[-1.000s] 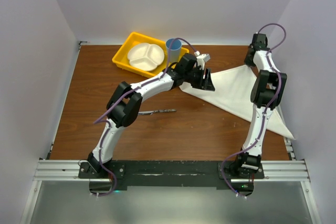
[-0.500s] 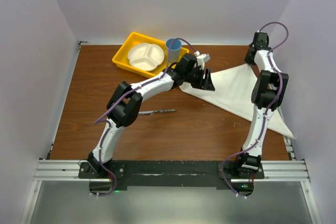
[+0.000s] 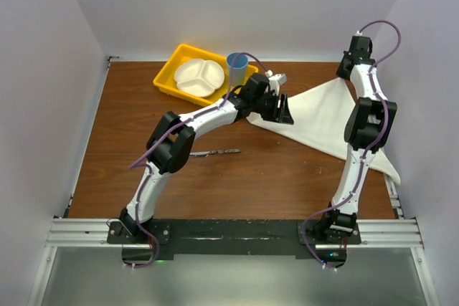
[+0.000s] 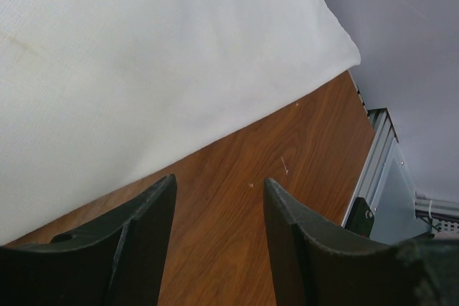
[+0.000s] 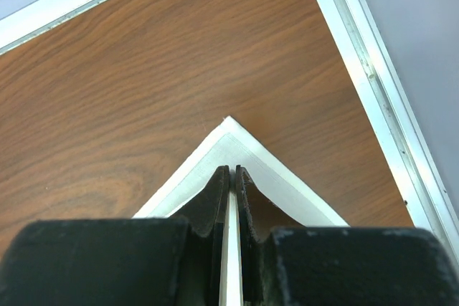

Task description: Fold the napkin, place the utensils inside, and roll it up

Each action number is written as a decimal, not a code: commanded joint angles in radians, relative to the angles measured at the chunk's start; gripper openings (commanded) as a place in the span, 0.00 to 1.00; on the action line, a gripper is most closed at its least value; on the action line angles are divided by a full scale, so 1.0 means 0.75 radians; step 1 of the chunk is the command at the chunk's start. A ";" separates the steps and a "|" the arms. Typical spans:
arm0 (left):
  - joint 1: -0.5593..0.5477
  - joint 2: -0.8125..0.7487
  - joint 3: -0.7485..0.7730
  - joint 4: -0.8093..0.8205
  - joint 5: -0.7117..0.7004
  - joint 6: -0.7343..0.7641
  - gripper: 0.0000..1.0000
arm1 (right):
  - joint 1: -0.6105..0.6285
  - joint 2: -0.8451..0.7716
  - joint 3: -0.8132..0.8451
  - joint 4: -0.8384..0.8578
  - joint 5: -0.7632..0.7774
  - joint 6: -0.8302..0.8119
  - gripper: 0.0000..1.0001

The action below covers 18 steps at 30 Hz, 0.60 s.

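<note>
Upper-right far corner of the thin white cloth napkin [image 3: 323, 120] clamped in the right gripper [image 5: 231, 171].
On the brown wood-grain table [image 3: 251, 184] the slim dark-handled knife [image 3: 215, 153] lies left-to-right at centre left. It is nearer the left arm and well apart from the cloth, whose long edge slants from centre to lower right. The left gripper [image 4: 219, 180] is half open just beside that edge. Folding likely means carrying the pinched corner toward it.
</note>
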 commanded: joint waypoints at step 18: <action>0.007 0.094 0.087 0.284 -0.324 0.073 0.51 | 0.148 -0.112 -0.049 -0.196 0.419 0.144 0.72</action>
